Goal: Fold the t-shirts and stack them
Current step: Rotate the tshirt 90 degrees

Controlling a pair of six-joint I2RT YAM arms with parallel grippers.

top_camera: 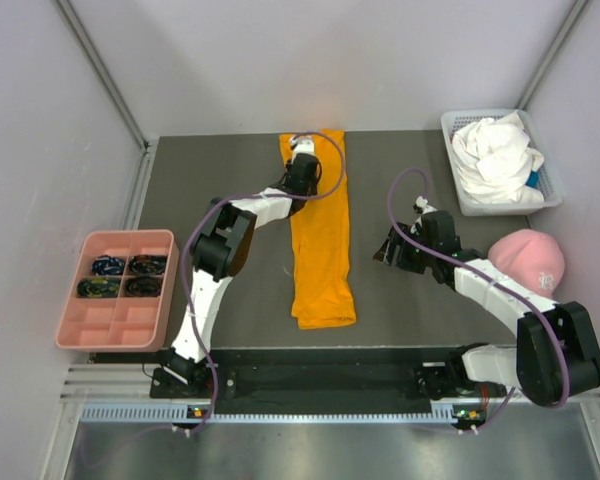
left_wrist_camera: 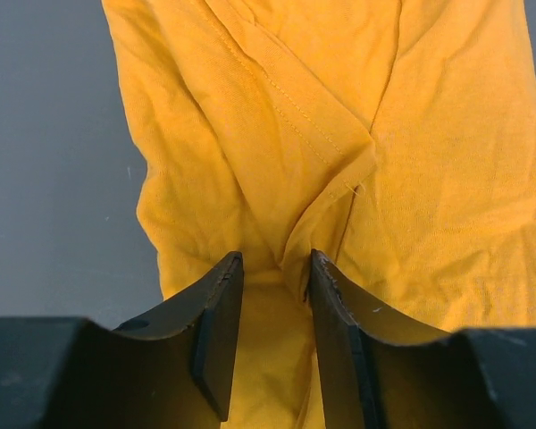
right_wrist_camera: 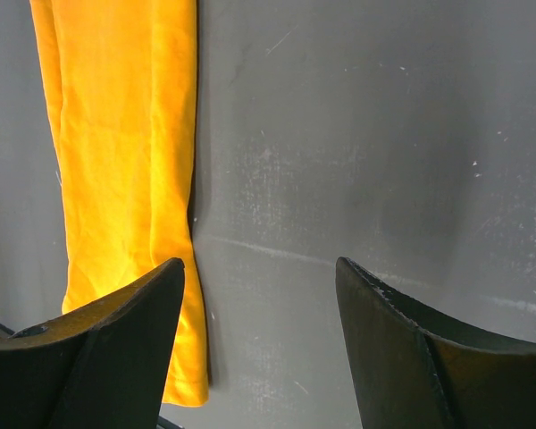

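Note:
The orange t-shirt (top_camera: 320, 240) lies folded into a long narrow strip down the middle of the dark table. My left gripper (top_camera: 301, 152) is at the strip's far end. In the left wrist view its jaws (left_wrist_camera: 275, 259) stand partly open, not pinching the raised ridge of the orange t-shirt (left_wrist_camera: 411, 134). My right gripper (top_camera: 385, 250) hovers over bare table to the right of the strip, open and holding nothing (right_wrist_camera: 259, 264). The orange t-shirt's (right_wrist_camera: 116, 134) near end shows at the left of the right wrist view. The white t-shirt (top_camera: 495, 160) lies crumpled in a basket at the back right.
A white basket (top_camera: 460, 205) stands at the back right. A pink cap (top_camera: 528, 260) lies near the right arm. At the left edge, a pink compartment tray (top_camera: 108, 322) holds dark coiled items. Grey walls enclose the table.

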